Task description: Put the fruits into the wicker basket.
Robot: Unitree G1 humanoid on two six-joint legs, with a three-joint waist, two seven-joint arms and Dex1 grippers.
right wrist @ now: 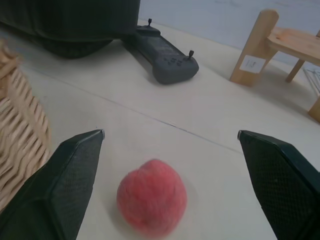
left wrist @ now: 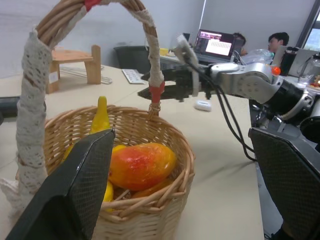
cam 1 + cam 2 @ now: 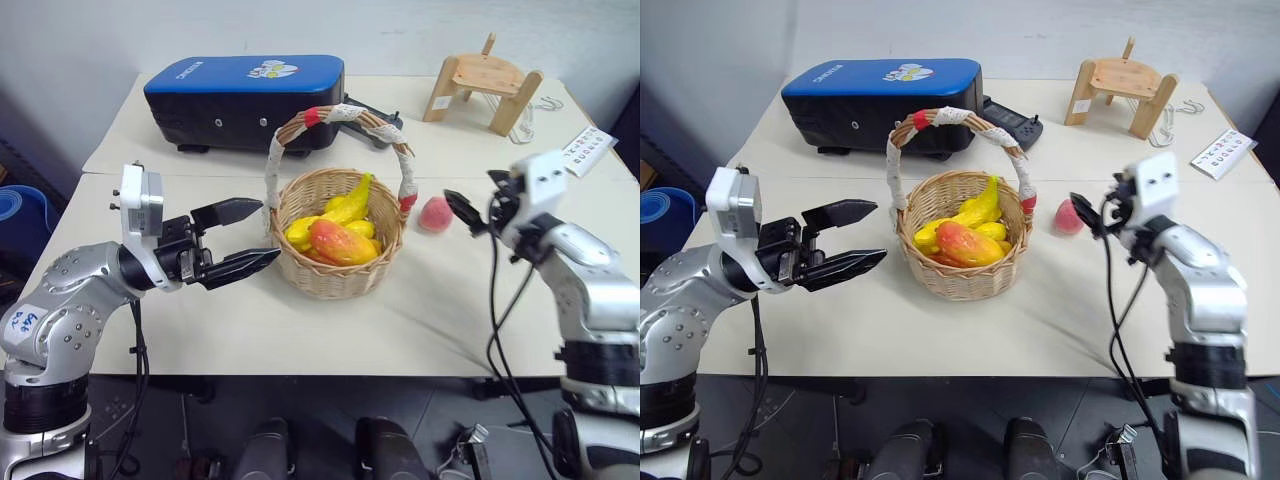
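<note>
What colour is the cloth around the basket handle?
White lace cloth with red bands, clearest in the left wrist view.

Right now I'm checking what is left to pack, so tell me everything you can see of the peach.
The peach is small, round and pink-red with a matt, slightly fuzzy-looking skin, toy-like. It sits on the pale table, outside the wicker basket, just beyond its right side below the handle's foot. Nothing touches it but the table. The right gripper is open, its two black fingers held higher than the peach and clear of it.
</note>
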